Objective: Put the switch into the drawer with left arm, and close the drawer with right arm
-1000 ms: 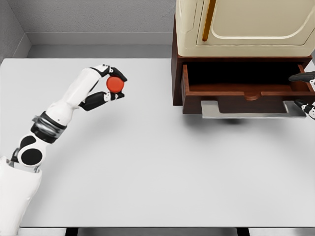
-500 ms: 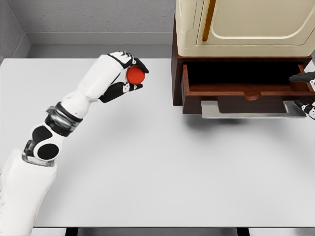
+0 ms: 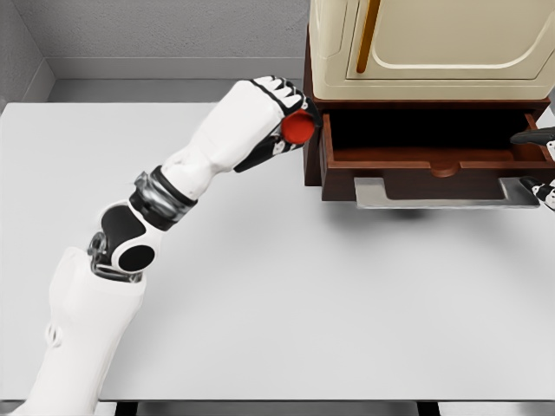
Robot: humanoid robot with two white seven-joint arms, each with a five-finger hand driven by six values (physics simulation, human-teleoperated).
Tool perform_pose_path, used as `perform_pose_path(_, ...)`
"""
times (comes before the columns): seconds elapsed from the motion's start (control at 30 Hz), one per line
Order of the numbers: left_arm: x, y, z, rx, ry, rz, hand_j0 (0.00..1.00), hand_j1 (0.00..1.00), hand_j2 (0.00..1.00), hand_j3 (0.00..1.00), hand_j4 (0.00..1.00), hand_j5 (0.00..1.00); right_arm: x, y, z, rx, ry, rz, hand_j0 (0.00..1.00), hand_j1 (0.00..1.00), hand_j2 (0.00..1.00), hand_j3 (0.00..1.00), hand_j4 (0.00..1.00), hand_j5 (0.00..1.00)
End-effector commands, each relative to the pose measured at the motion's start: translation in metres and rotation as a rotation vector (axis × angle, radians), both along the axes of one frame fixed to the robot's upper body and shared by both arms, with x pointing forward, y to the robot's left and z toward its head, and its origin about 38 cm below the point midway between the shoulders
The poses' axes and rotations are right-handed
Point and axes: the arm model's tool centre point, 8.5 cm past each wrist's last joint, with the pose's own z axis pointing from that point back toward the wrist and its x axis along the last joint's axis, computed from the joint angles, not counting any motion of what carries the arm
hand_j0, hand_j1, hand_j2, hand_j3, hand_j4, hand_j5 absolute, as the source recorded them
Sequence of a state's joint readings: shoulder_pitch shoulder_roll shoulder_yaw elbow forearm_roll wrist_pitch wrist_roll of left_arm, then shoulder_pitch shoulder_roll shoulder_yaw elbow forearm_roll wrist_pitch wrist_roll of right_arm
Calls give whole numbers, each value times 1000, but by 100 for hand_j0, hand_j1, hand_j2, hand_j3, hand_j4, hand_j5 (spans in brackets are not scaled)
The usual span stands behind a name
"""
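Only the head view here, so: the left hand [image 3: 269, 117] is up in the air over the white worktop [image 3: 286, 286], with its fingers [image 3: 279, 146] wrapped around the red switch [image 3: 299, 128], a small round thing pinched right at the fingertips. The switch sits just at the left outer corner of the dark wooden cabinet [image 3: 310, 139], about level with the drawer's left wall but not inside it, so it's outside the drawer [image 3: 434, 165]. The drawer is pulled out and open, dark inside, with a flat grey handle [image 3: 447, 192] sticking out along its front edge. On top of the wooden base there's a cream-coloured unit [image 3: 434, 43] with a brownish vertical bar [image 3: 368, 35] on it. The right hand [image 3: 539, 165] only barely peeks in at the right edge, next to the drawer's right end; too little of it shows, so I can't tell whether its fingers are open or closed.
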State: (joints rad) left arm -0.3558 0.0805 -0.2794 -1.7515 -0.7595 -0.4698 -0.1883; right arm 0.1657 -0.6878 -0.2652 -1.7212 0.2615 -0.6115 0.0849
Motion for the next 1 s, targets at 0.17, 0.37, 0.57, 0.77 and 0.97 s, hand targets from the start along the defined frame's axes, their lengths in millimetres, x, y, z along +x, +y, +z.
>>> perform_pose_path(0.17, -2, -30, 6, 16, -17, -7, 36, 36, 36, 36, 36, 36, -1, -3, 3, 5, -8, -9, 73, 73, 73, 73, 73, 73)
perform_pose_path(0.37, 1, -45, 13, 33, -29, 1, 36, 36, 36, 36, 36, 36, -1, -3, 3, 5, -8, -9, 73, 73, 73, 73, 73, 73)
perform_pose_path(0.57, 5, -53, 11, 95, -50, 24, 36, 36, 36, 36, 36, 36, -1, -3, 3, 5, -8, -9, 73, 73, 73, 73, 73, 73)
perform_pose_path(0.77, 7, -61, 6, 129, -49, 17, 36, 36, 36, 36, 36, 36, -1, -4, 3, 4, -6, -10, 73, 73, 73, 73, 73, 73)
perform_pose_path(0.97, 10, -70, 2, 177, -52, 31, 36, 36, 36, 36, 36, 36, -2, -4, 2, 4, -4, -10, 73, 73, 73, 73, 73, 73)
